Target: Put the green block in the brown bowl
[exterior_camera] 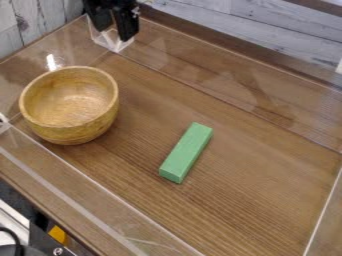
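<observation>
The green block (186,152) lies flat on the wooden table, right of centre, with its long side running from near left to far right. To its left, well apart, stands the brown bowl (63,127), upright with nothing in it. My gripper (115,30) hangs dark at the top left of the view, above the table's back edge and beyond the bowl. It is far from the block, open, and nothing is between its fingers.
Clear plastic walls (254,60) rim the wooden table (254,140) at the back, right and front. A white plank wall stands behind. Dark equipment with a yellow label (54,236) sits below the near left corner.
</observation>
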`<state>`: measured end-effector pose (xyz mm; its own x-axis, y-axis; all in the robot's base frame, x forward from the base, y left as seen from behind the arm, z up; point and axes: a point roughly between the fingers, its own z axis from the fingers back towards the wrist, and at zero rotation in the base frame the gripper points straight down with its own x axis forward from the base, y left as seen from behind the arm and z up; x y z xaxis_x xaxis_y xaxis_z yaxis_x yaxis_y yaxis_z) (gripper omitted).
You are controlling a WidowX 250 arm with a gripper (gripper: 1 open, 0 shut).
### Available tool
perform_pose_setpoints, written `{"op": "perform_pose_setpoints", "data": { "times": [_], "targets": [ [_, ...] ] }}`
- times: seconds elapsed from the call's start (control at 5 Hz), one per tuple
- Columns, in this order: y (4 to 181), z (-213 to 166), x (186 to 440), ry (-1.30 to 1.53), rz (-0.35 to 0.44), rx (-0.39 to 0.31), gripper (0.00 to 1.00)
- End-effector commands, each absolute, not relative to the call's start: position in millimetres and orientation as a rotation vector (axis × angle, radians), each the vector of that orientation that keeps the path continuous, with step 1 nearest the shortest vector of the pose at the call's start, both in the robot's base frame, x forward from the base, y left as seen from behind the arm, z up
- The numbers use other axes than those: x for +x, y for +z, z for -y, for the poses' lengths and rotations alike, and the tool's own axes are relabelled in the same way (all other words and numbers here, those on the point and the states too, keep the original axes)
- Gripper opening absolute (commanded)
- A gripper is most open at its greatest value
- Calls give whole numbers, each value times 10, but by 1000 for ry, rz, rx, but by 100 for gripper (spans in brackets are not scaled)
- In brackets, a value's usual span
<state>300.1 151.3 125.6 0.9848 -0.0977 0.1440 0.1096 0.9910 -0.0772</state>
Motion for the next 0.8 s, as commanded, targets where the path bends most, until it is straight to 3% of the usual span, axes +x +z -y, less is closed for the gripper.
{"op": "perform_pose_setpoints", "data": {
  "times": [0.0,0.6],
  "targets": [
    [1562,-1625,3008,-141,208,-53,100],
    [1470,-1500,2988,-168,222,-47,100]
  ]
}}
